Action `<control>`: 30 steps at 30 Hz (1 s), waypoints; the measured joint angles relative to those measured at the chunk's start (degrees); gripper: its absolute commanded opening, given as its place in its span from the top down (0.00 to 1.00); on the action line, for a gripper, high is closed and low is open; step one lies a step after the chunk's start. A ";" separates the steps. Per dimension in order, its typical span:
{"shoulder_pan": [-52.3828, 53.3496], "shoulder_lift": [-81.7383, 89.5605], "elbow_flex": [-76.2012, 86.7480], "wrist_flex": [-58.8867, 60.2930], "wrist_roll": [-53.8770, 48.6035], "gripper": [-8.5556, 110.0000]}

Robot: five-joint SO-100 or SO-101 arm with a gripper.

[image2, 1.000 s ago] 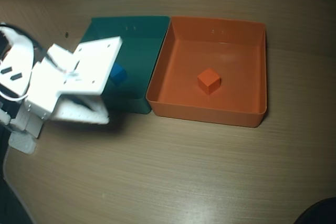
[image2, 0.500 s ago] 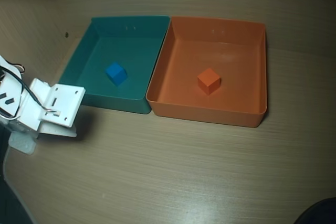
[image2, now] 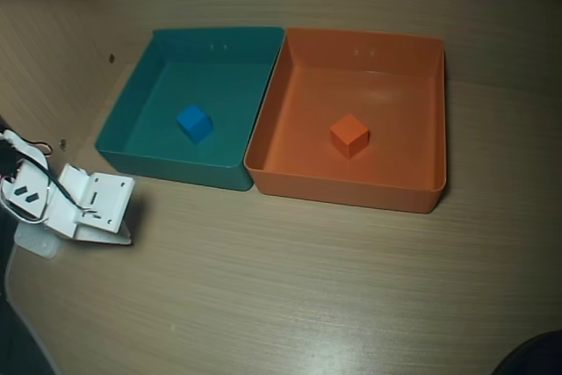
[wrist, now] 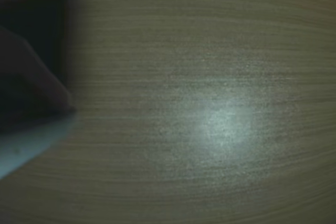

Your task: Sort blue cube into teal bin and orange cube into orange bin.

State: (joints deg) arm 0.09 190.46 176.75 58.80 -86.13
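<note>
Both cubes binned, my hand parked off to the side.

From overhead, my hand (image2: 92, 208) sits low at the desk's (image2: 307, 287) left edge, empty, nothing near it; it's shut, and the wrist view gives me only bare wood grain. Up and right of the hand, the blue cube (image2: 194, 123) lies inside the teal bin (image2: 176, 167); further right, the orange cube (image2: 349, 135) rests in the orange bin (image2: 351, 192). I'd call the sorting finished, so next is just resting the arm.
</note>
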 measured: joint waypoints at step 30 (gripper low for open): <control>0.00 1.49 1.32 17.14 -0.53 0.98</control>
State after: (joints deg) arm 0.09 191.95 178.07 75.94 -86.66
